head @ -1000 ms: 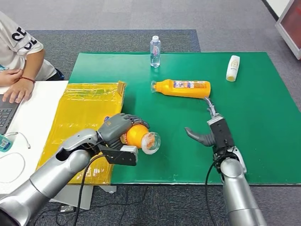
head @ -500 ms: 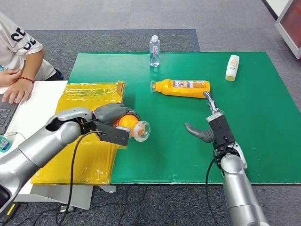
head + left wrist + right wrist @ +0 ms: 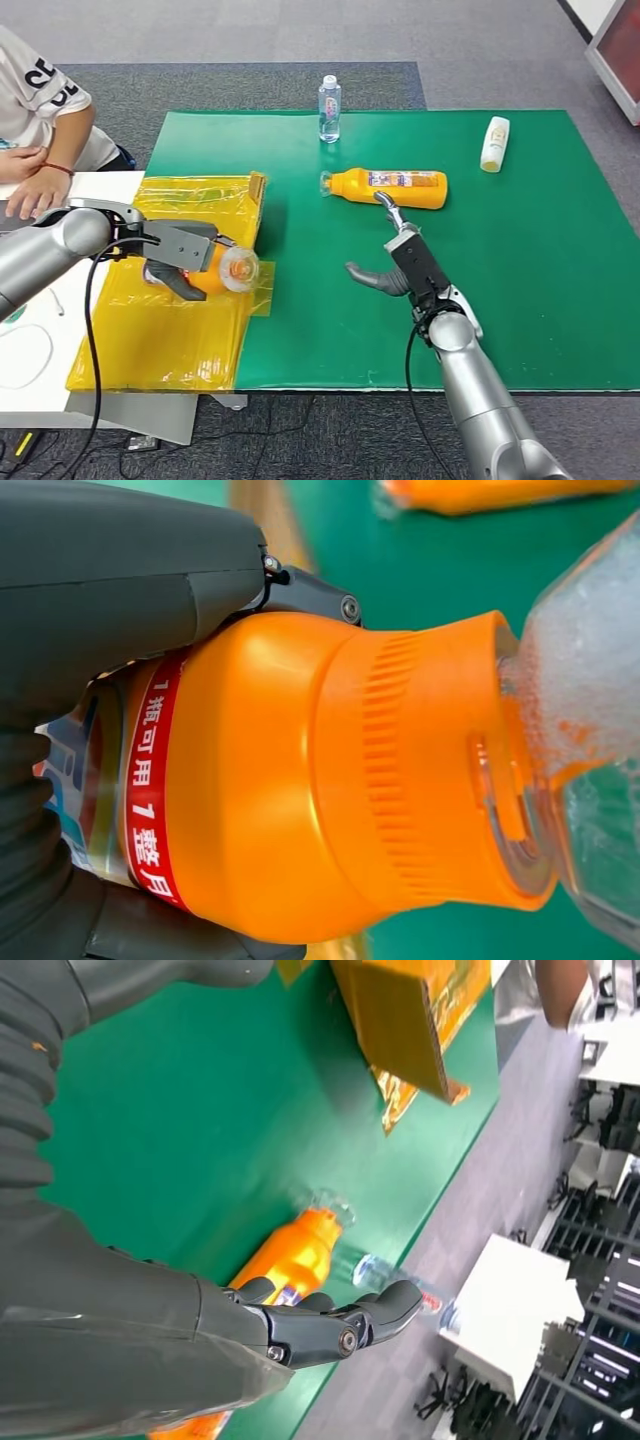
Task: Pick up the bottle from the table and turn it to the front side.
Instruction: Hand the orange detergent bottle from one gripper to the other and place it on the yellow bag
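Head view: left hand point(image 3: 183, 262) grips the orange bottle point(image 3: 226, 270) over the yellow bag point(image 3: 162, 330), clear cap pointing toward three o'clock. Right hand point(image 3: 392, 262) hovers over the green mat point(image 3: 543, 280), fingers spread and holding nothing, a second orange bottle point(image 3: 389, 188) lying at its twelve o'clock.

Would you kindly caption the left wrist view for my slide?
Left hand grips an orange bottle above the yellow bag.
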{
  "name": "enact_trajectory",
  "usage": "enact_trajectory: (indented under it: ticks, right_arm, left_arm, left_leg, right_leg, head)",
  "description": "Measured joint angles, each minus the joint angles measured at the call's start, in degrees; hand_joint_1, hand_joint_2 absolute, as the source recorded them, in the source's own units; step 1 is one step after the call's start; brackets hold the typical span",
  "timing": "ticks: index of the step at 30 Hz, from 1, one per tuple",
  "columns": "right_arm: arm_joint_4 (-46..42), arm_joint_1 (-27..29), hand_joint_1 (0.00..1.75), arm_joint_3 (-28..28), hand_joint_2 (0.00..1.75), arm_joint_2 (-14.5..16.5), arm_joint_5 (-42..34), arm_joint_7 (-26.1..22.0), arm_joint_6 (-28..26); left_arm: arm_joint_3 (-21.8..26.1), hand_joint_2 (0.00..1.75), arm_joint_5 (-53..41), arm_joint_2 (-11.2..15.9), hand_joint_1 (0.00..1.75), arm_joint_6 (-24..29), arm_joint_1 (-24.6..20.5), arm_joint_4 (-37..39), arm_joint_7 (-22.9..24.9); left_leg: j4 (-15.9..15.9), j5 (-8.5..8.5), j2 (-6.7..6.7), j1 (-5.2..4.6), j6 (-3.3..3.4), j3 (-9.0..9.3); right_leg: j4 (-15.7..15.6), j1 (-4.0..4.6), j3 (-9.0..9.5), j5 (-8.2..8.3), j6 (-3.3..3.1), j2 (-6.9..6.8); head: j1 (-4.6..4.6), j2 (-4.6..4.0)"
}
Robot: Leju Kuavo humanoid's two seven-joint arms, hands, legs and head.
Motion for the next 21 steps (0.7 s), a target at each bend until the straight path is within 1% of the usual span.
enact_trajectory:
  ticks: [5,13,21]
  right_arm:
    - [0.8,-0.36,0.0,1.73,1.75,0.38,-0.2,0.01,-0.4]
    - [1.71,-0.45,0.0,2.89,1.75,0.76,-0.19,0.08,-0.65]
    - [2.62,-0.44,0.0,3.31,1.75,0.88,-0.18,0.2,-0.71]
  left_arm:
    - [-3.76,1.75,-0.03,1.68,1.75,5.61,-0.6,2.1,-1.58]
    - [-6.72,1.75,-1.12,3.21,1.75,8.06,-0.44,3.69,-1.95]
    - [-7.14,1.75,-2.93,3.42,1.75,10.88,1.07,4.81,-1.89]
  left_leg:
    - [0.0,0.0,-0.01,0.0,0.0,-0.01]
    - [0.0,0.01,-0.01,0.0,0.01,-0.04]
    - [0.0,0.01,-0.01,0.0,0.01,-0.04]
  right_leg:
    - [0.0,0.0,0.0,-0.01,0.0,0.0]
    - [0.0,0.0,-0.01,0.0,0.0,-0.02]
    - [0.0,0.0,-0.03,0.01,-0.01,-0.01]
  head:
    - [-0.01,0.0]
    - [-0.01,0.0]
    - [-0.01,0.0]
